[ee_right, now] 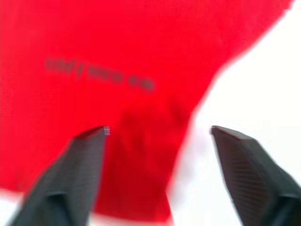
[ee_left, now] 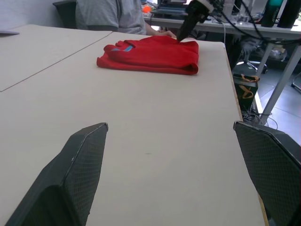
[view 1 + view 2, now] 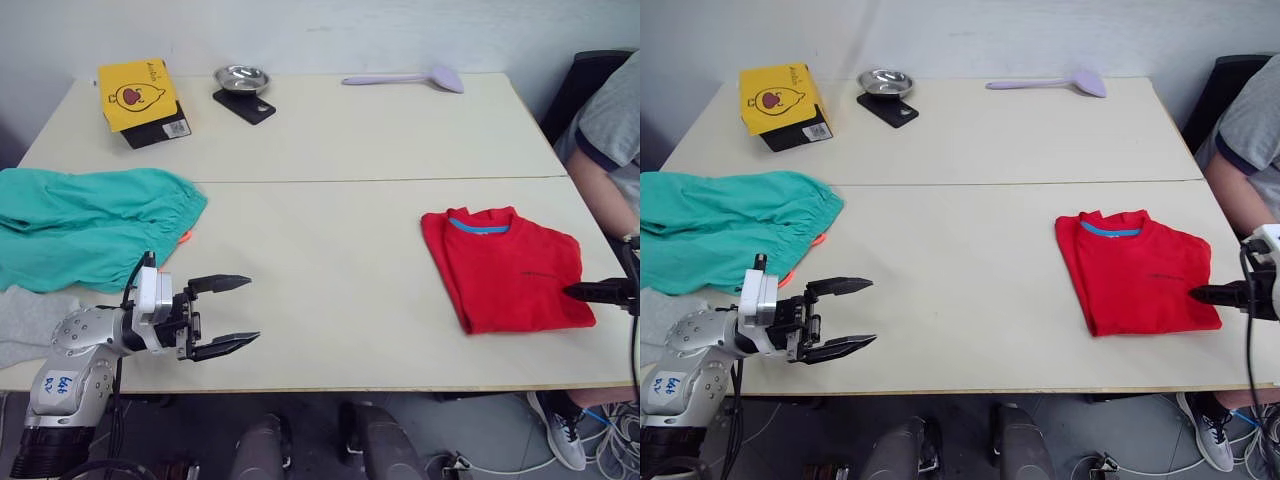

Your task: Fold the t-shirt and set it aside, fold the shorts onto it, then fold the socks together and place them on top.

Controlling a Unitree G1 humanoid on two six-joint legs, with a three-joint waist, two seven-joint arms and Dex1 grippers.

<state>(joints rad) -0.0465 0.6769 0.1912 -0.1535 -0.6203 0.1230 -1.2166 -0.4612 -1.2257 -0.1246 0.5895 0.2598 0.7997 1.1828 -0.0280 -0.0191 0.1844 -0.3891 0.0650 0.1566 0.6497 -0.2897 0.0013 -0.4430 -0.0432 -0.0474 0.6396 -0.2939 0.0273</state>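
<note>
Looks like a lab or office test space: two pale tables (image 3: 330, 120) pushed together against a plain white wall (image 3: 300, 30), with a seated person (image 3: 610, 150) on a black office chair (image 3: 585, 85) at the right. The left wrist view shows more desks (image 2: 263, 33) with cables (image 2: 244, 23) and gear behind, and cables also trail on the floor (image 3: 610, 440) near the person's shoe.

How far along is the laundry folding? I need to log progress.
Done: the t-shirt lies folded on the table's right side. In hand: nothing is gripped; the right hand is open at the shirt's edge, and the left hand hovers open over bare table. Left: the shorts are unfolded, and the socks lie beside them, untouched.
</note>
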